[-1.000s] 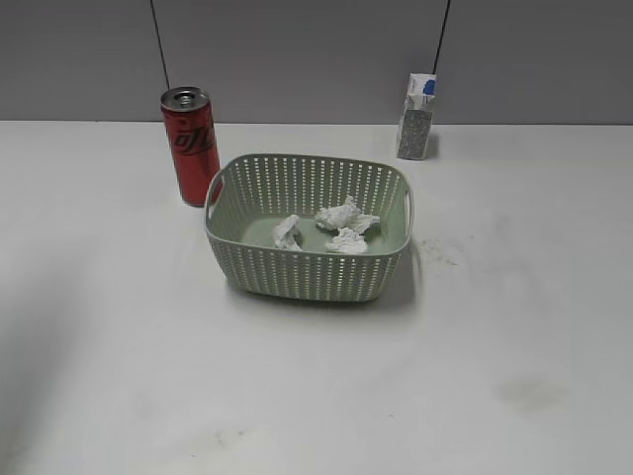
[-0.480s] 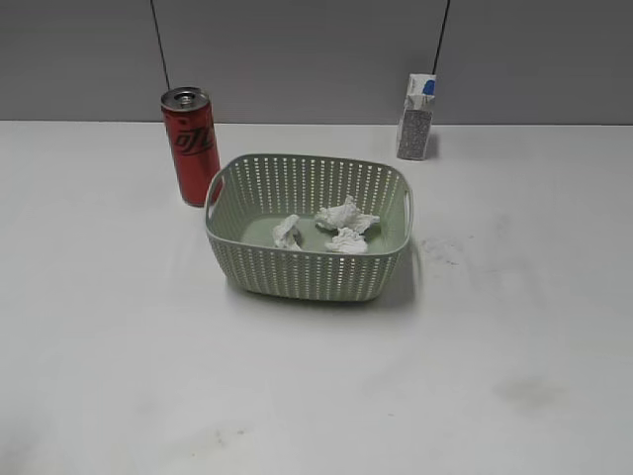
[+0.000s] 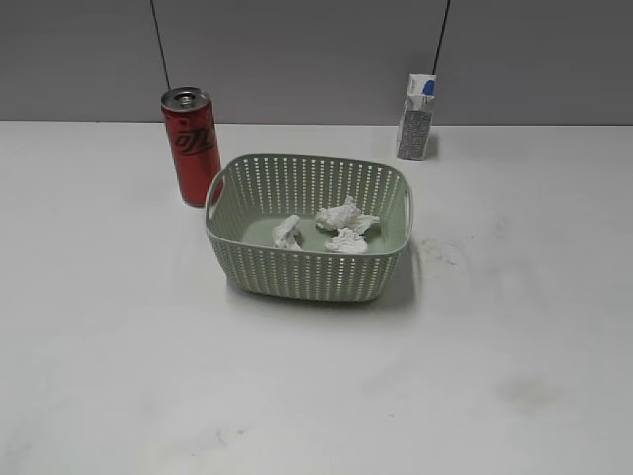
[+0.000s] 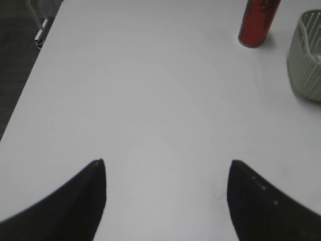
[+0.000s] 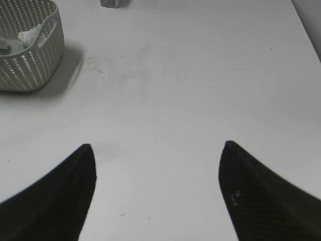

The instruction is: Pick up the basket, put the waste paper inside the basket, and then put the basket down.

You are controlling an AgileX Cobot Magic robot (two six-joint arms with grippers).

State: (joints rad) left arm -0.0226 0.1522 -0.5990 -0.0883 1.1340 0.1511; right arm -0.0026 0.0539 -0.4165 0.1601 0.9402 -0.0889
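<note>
The sage-green basket (image 3: 309, 272) stands on the white table in the exterior view, with three white waste paper wads (image 3: 345, 218) inside it. Part of it also shows in the left wrist view (image 4: 307, 65) and in the right wrist view (image 5: 30, 60), where one wad (image 5: 29, 34) is visible. My left gripper (image 4: 166, 163) is open and empty over bare table, well to the left of the basket. My right gripper (image 5: 156, 145) is open and empty over bare table, to the right of the basket. Neither gripper shows in the exterior view.
A red soda can (image 3: 190, 145) stands just behind the basket's left corner; it also shows in the left wrist view (image 4: 257, 22). A white-and-grey carton (image 3: 416, 117) stands at the back right. The table's left edge (image 4: 30, 80) is near my left gripper.
A dark shadow at the exterior view's lower left has faded away. The basket, paper, can and carton have not moved.
</note>
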